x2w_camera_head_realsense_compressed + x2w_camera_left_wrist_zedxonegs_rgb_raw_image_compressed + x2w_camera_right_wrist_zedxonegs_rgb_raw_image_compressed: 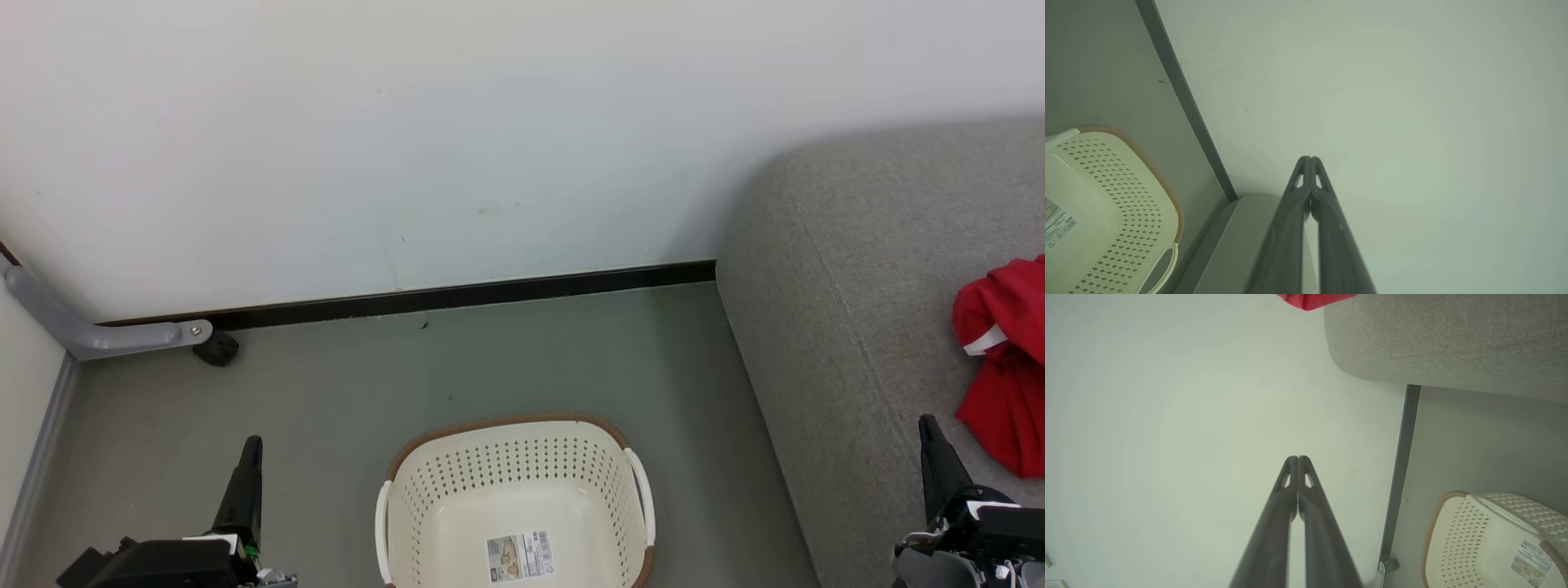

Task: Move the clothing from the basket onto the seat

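The cream basket (457, 523) with its brown rim stands on the floor at the bottom centre, holding nothing but a paper label (519, 555). Red clothing (1008, 367) with white trim lies bunched on the grey seat (849, 327) at the right edge; numerals are hidden. My left gripper (249, 445) hangs shut left of the basket, holding nothing. My right gripper (931, 429) is shut over the seat's front part, just left of the clothing and apart from it. The left wrist view has the basket (1106, 212) at its left; the right wrist view has the basket (1470, 535) at lower right.
A white wall (408, 147) with a black skirting strip (457, 296) closes the back. A grey bracket (90, 331) and a small dark caster (217, 349) sit at the far left corner. Grey floor (490, 367) lies between wall, basket and seat.
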You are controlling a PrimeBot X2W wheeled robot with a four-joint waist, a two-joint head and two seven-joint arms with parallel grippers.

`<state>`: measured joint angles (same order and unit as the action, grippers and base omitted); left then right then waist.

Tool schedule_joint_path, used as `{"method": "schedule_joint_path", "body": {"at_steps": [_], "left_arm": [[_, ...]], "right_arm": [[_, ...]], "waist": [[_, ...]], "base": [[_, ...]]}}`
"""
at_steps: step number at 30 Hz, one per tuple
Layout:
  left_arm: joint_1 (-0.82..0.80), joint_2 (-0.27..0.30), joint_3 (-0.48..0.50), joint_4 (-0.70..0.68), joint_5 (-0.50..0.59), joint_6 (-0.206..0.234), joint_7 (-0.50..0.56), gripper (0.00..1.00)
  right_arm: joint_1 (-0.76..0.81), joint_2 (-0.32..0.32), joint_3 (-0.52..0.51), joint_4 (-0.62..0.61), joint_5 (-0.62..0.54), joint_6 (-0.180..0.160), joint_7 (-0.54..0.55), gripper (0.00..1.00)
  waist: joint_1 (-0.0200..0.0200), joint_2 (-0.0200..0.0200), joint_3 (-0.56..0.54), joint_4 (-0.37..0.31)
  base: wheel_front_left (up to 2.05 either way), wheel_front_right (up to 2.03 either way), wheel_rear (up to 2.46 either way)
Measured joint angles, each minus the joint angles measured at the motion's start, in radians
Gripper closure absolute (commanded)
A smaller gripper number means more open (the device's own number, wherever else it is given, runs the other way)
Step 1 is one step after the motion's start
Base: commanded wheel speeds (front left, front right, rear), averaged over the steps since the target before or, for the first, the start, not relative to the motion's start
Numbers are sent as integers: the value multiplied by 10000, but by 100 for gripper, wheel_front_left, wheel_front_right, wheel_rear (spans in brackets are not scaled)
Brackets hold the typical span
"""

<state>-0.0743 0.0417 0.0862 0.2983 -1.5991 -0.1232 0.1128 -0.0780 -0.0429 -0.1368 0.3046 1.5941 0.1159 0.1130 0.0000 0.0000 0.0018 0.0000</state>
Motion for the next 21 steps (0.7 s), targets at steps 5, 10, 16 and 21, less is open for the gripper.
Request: {"method": "schedule_joint_path", "body": {"at_steps": [5,10,16,21], "left_arm": [[0,-2,0,2,0,0,0,100],[0,-2,0,2,0,0,0,100],[0,-2,0,2,0,0,0,100],[0,-2,0,2,0,0,0,100]], "right_arm": [[0,0,0,-2,0,0,0,100],[0,0,0,-2,0,0,0,100],[0,0,2,-4,0,0,0,100],[0,0,2,-4,0,0,0,100]], "waist": [[0,0,0,0],[0,0,0,0],[0,0,0,0],[0,0,0,0]], "base": [[0,0,0],[0,0,0],[0,0,0],[0,0,0]]}}
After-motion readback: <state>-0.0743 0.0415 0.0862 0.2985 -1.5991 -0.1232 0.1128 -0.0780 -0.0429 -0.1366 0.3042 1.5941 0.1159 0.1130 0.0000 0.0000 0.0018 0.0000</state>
